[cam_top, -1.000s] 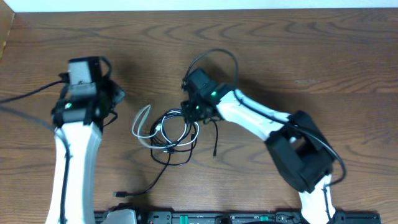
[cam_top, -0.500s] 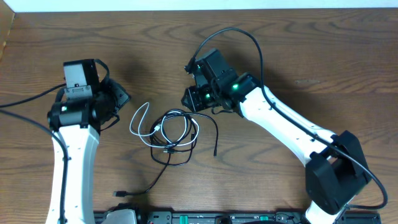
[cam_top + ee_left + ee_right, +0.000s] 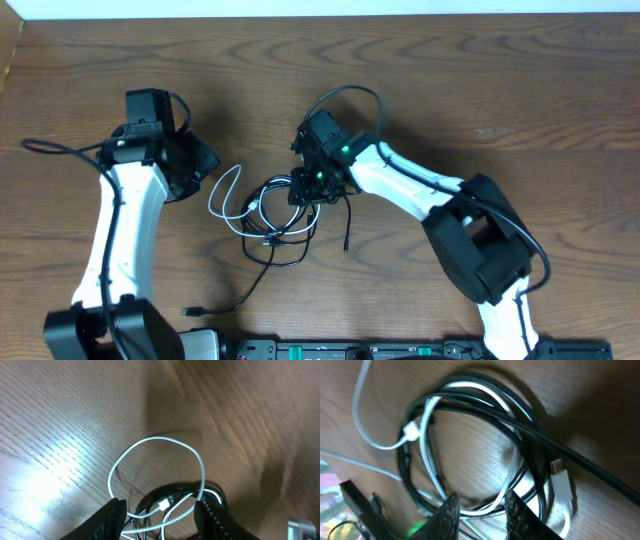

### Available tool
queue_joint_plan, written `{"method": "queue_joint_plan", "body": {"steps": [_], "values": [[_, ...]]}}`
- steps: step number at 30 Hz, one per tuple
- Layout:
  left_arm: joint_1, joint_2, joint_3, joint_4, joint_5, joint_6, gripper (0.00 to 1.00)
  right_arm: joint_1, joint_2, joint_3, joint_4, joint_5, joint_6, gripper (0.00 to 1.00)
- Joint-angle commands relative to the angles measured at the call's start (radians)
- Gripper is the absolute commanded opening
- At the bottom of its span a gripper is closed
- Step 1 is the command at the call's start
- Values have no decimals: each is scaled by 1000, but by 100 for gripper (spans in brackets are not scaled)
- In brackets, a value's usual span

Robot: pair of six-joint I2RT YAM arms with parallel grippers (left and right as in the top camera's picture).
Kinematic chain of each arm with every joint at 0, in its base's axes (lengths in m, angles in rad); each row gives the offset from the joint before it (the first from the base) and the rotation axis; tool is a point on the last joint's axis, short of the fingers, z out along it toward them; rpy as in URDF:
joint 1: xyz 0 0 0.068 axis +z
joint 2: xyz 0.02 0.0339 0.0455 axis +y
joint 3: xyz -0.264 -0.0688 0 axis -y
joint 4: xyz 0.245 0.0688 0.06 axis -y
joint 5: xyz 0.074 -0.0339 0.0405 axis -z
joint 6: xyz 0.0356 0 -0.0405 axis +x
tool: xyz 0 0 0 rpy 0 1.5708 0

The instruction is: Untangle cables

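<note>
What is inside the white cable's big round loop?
Only bare wooden table shows inside the white cable loop. Its lower end dips into the black cable coil, and the fingers of the left end effector hide the rest.

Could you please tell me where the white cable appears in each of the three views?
Overhead: white cable loops out just left of centre.
Left wrist: white cable arches across the middle.
Right wrist: white cable runs down the left side into the coil.
Shared landmark: the coiled black cable that it is tangled with.

Bare table point(image 3: 250, 100) above cables point(image 3: 275, 215); left arm point(image 3: 125, 220), right arm point(image 3: 400, 185) close alongside.
</note>
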Motion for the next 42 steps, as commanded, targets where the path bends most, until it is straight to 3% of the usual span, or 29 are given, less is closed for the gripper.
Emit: {"method": "queue_joint_plan", "body": {"steps": [1,9,16,20,23,27,32,42], "values": [[3,25,9,3,-6,43,49,0,17,1,21,-38,26,29],[2,56,2,4,-5,43,49,8,66,0,35,-46,105,30],[0,69,-1,3,-2,80,49,-5,174,0,172,-216,100,8],[0,69,-6,4,-2,85,49,-45,187,0,121,-215,100,9],[-2,69,-15,16,-2,85,49,-73,187,0,75,-216,98,1],[-2,69,-20,19,0,85,50,-89,183,0,77,-241,-21,1],[-2,69,-19,36,143,157,65,-99,158,2,151,-402,-132,1],[-1,69,-19,92,415,204,72,-106,-89,2,132,-434,-260,1]]}}
